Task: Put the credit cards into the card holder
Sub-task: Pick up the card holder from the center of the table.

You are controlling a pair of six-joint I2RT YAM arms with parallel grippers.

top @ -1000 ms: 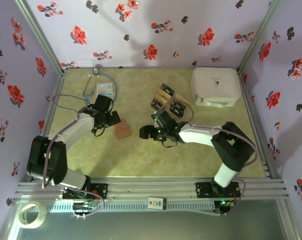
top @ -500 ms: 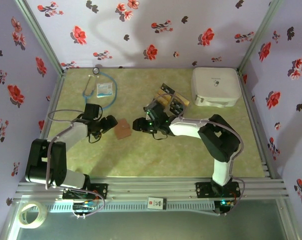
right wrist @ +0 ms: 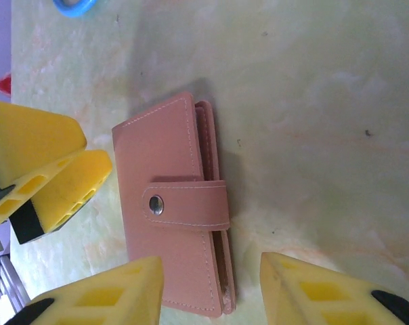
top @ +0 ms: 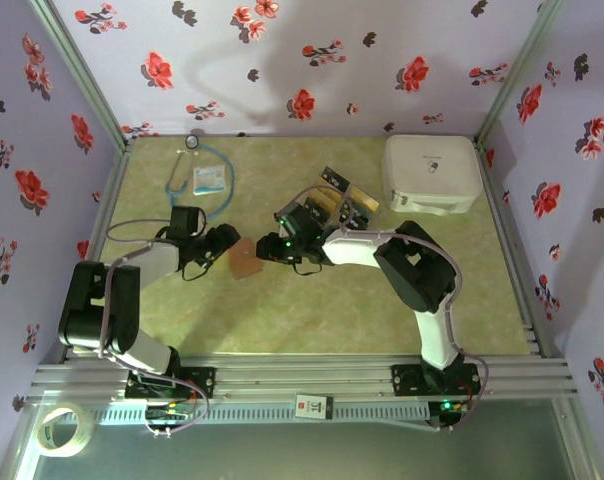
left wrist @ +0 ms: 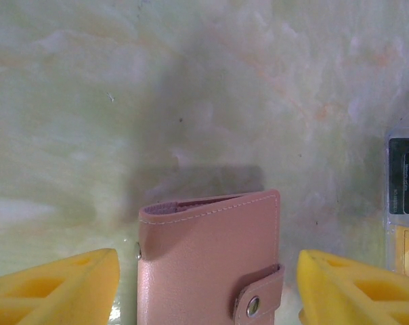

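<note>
The left gripper (left wrist: 208, 274) has its jaws apart, and the closed, snap-fastened pink card holder (left wrist: 204, 237) lies between its fingers, untouched. The right gripper (right wrist: 211, 291), jaws likewise apart, straddles one end of the holder. The credit cards (left wrist: 404, 179) lie right of the left fingers, their print unreadable.

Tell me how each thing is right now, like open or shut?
card holder: shut, strap snapped, lying flat on the table.
credit cards: outside the holder, in a loose bunch on the table.
white case: lid shut.
left gripper: open, one finger on each side of the card holder.
right gripper: open, straddling the card holder.
</note>
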